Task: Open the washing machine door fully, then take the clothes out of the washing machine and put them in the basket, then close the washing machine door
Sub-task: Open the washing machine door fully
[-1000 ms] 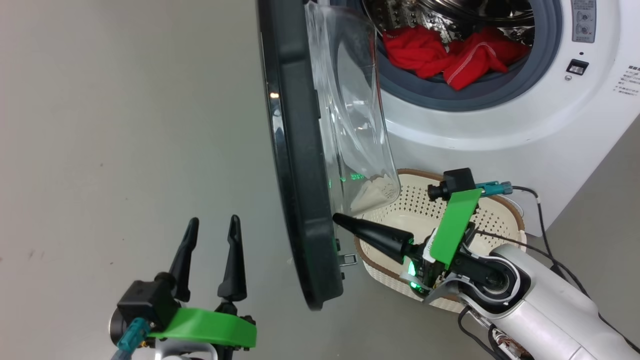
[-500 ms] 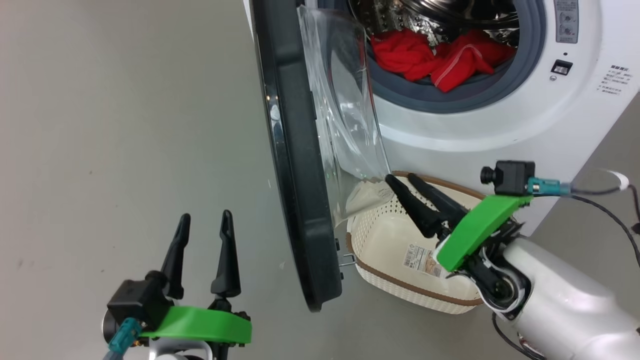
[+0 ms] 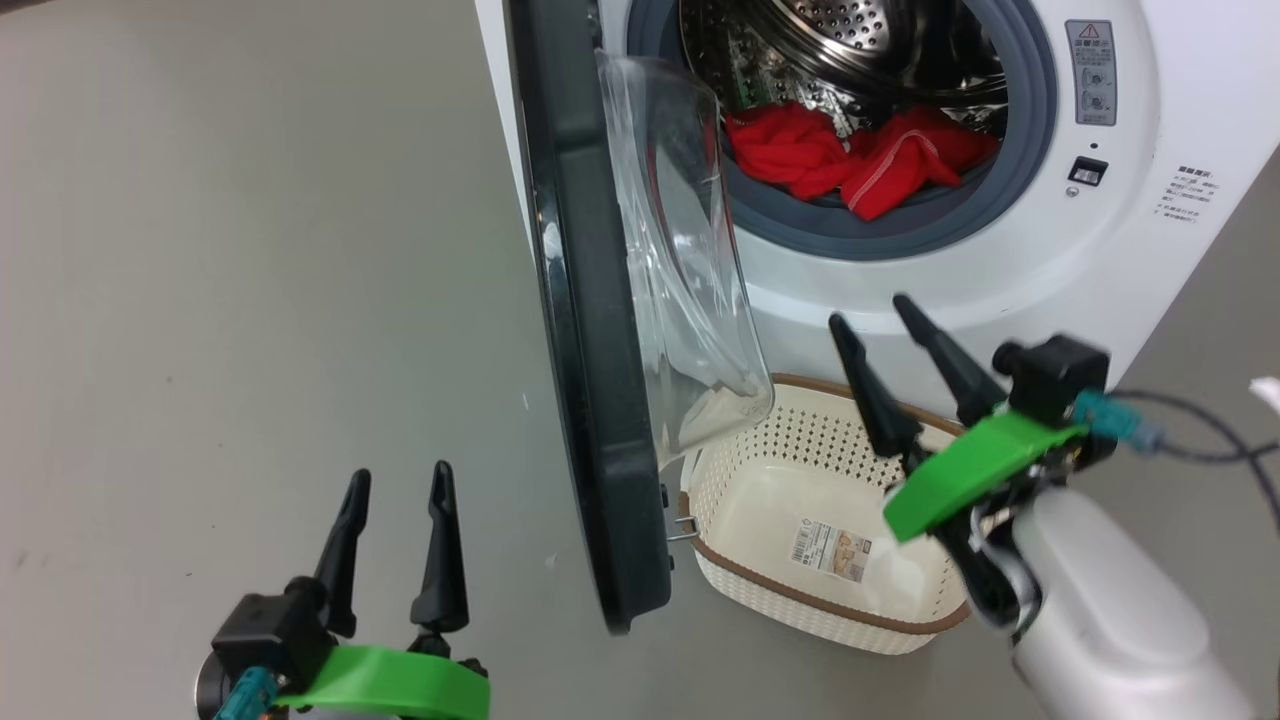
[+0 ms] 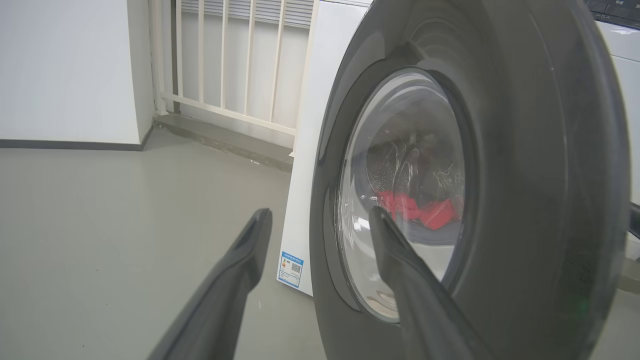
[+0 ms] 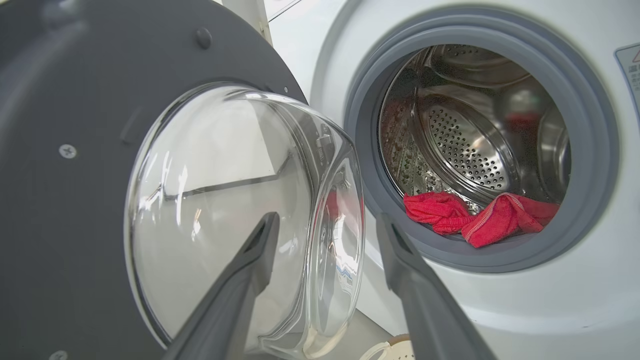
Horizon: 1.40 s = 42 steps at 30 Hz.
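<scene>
The washing machine (image 3: 1000, 270) stands at the top right with its door (image 3: 585, 330) swung out edge-on toward me, the glass bowl (image 5: 235, 210) facing right. Red clothes (image 3: 860, 160) lie at the drum's front lip, also seen in the right wrist view as clothes (image 5: 480, 217). The cream basket (image 3: 800, 590) sits on the floor below the opening, with nothing in it but a label. My right gripper (image 3: 873, 312) is open above the basket, fingers pointing up at the machine's front. My left gripper (image 3: 398, 478) is open, left of the door, holding nothing.
Grey floor spreads wide on the left (image 3: 250, 250). A white railing (image 4: 225, 60) and a white wall stand behind the machine in the left wrist view. Cables (image 3: 1200, 440) trail from the right wrist.
My right gripper went from shut against the door's lower inner edge to open, swinging right and up over the basket. The head camera shifted, showing more of the drum.
</scene>
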### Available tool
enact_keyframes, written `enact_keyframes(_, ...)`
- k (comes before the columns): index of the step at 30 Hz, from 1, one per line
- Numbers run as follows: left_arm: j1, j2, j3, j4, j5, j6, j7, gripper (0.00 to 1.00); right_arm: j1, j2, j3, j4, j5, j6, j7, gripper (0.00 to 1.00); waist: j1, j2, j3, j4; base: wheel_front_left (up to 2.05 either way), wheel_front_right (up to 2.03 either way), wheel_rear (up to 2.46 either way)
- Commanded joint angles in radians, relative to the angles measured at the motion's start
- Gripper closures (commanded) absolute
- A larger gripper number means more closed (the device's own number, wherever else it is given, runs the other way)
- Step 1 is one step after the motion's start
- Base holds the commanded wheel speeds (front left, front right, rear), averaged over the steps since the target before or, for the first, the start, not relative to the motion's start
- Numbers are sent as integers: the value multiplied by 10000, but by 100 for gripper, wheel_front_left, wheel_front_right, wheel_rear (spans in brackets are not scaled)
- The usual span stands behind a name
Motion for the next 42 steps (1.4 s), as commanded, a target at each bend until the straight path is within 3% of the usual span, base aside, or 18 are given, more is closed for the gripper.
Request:
enact_keyframes(1, -60, 157, 388, -182, 109, -49, -51, 0, 461, 360, -323, -481, -723, 48, -70, 0, 0, 0, -38, -26, 0, 0, 0)
enact_keyframes(5, -54, 155, 453, -233, 186, -78, -51, 0, 1299, 819, -1573, -1276, -2676, 48, -70, 0, 0, 0, -65, -52, 0, 0, 0)
enact_keyframes(11, 1, 150, 600, -483, 334, -109, -51, 0, 2230, 1109, -2692, -2708, -4354, 48, -71, 0, 0, 0, -42, -79, 0, 0, 0)
enact_keyframes(20, 100, 140, 743, -682, 404, -132, -51, 0, 3427, 1126, -2804, -3975, -4460, 48, -71, 0, 0, 0, 25, -128, 0, 0, 0)
enact_keyframes(37, 175, 138, 633, -374, 422, -39, -51, 1, 3749, 1128, -2477, -4043, -4217, 48, -72, 0, 0, 0, 85, -248, 0, 0, 0)
enact_keyframes(39, 177, 138, 608, -310, 443, -27, -51, 55, 3721, 1128, -2457, -4014, -4182, 48, -72, 0, 0, 0, 78, -258, 0, 0, 0)
enact_keyframes(40, 178, 138, 600, -277, 459, -19, -51, 70, 3708, 1128, -2449, -4001, -4162, 48, -72, 0, 0, 0, 73, -263, 0, 0, 0)
enact_keyframes(41, 178, 138, 590, -239, 467, -17, -51, 100, 3696, 1128, -2442, -3989, -4144, 48, -72, 0, 0, 0, 67, -268, 0, 0, 0)
enact_keyframes(42, 186, 138, 572, -235, 475, -2, -51, 100, 3691, 1128, -2437, -3982, -4121, 48, -72, 0, 0, 0, 63, -272, 0, 0, 0)
